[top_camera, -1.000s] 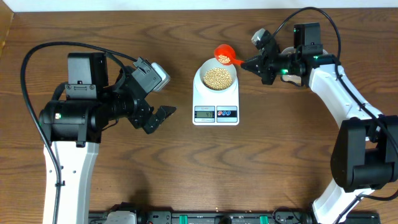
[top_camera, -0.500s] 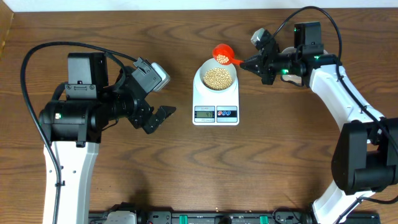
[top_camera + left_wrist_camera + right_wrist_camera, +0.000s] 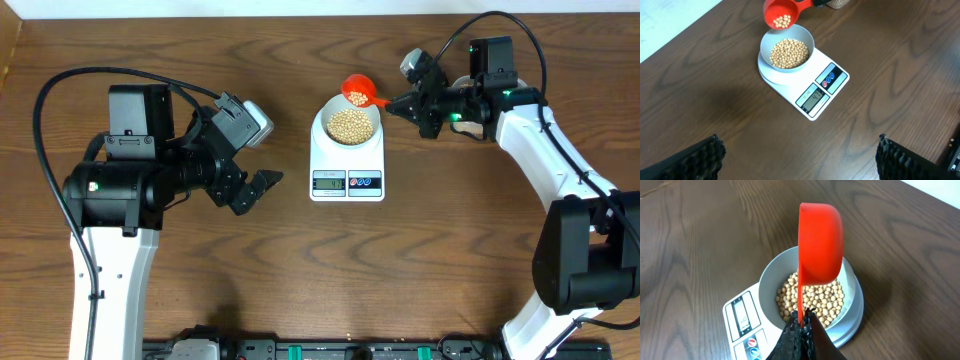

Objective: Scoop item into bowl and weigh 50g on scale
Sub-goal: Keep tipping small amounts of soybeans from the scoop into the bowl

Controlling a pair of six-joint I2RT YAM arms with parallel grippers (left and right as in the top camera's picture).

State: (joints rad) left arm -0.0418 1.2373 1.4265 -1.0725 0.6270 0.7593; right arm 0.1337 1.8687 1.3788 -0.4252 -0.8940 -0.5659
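The pale bowl (image 3: 348, 124) holds tan beans (image 3: 350, 124) and stands on the white scale (image 3: 347, 181). My right gripper (image 3: 395, 101) is shut on the handle of a red scoop (image 3: 357, 88), held just beyond the bowl's far rim. The scoop (image 3: 781, 13) has a few beans in it in the left wrist view, above the bowl (image 3: 786, 52) on the scale (image 3: 820, 91). In the right wrist view the scoop (image 3: 821, 242) hangs on edge above the bowl (image 3: 771, 275), my fingers (image 3: 802, 336) clamping its handle. My left gripper (image 3: 258, 188) is open and empty, left of the scale.
The scale's display (image 3: 328, 181) and buttons (image 3: 365, 181) face the near side. Bare brown wood surrounds the scale. The table's far edge runs close behind the scoop.
The right gripper and red scoop have barely moved. The left arm has not moved.
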